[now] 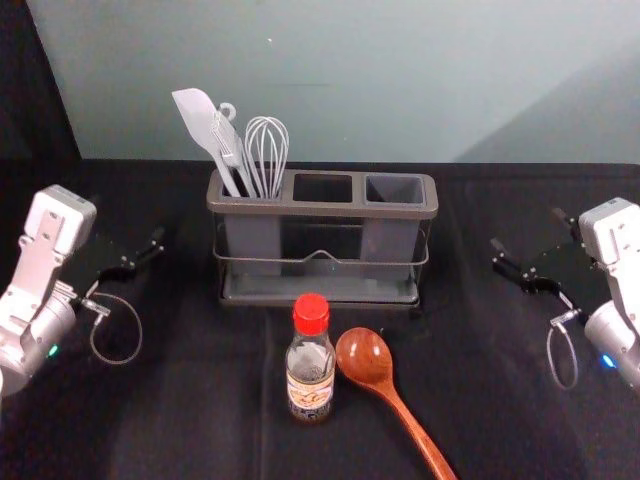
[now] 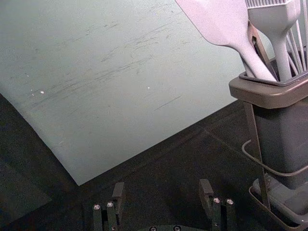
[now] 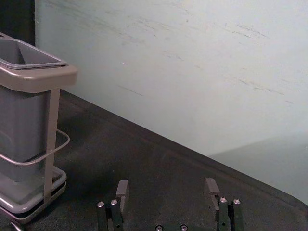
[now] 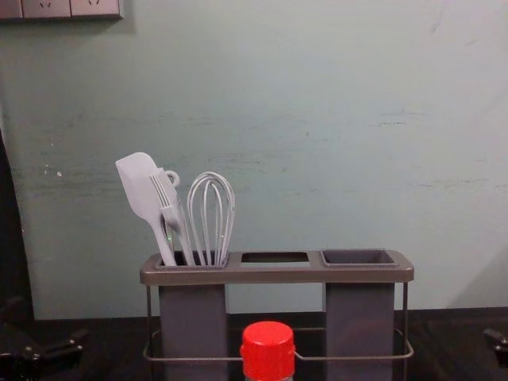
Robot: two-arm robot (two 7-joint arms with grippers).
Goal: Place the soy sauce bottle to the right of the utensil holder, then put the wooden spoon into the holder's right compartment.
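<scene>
The left gripper (image 1: 128, 222) hangs over the dark cloth (image 1: 210, 400) at nine o'clock from the utensil holder (image 1: 325, 210), its two fingers spread wide with a gap between them in the left wrist view. The right gripper (image 1: 527, 228) waits at three o'clock from the holder, its fingers also well apart, as the right wrist view shows.

Inward from the left gripper, at about four o'clock, the soy sauce bottle (image 1: 311, 370) stands upright, its red cap (image 1: 311, 314) on top. It sits in front of the holder, at six o'clock from its middle. Just beside the bottle, at three o'clock, is the bowl of the wooden spoon (image 1: 364, 357), which lies on the cloth; its handle slants away toward five o'clock. I cannot tell whether bowl and bottle touch.

The holder stands upright beyond them both. On its nine o'clock side, the left compartment (image 4: 193, 317) bears a spatula (image 4: 141, 186) leaning toward eleven o'clock, a brush (image 4: 168, 202) and a whisk (image 4: 211, 214) tilted slightly toward one. The right compartment (image 4: 359, 317) is at the holder's three o'clock end.

At twelve o'clock, behind everything, rises a pale green wall (image 1: 400, 80); the chest view has a switch panel (image 4: 59, 8) on it, toward ten o'clock.
</scene>
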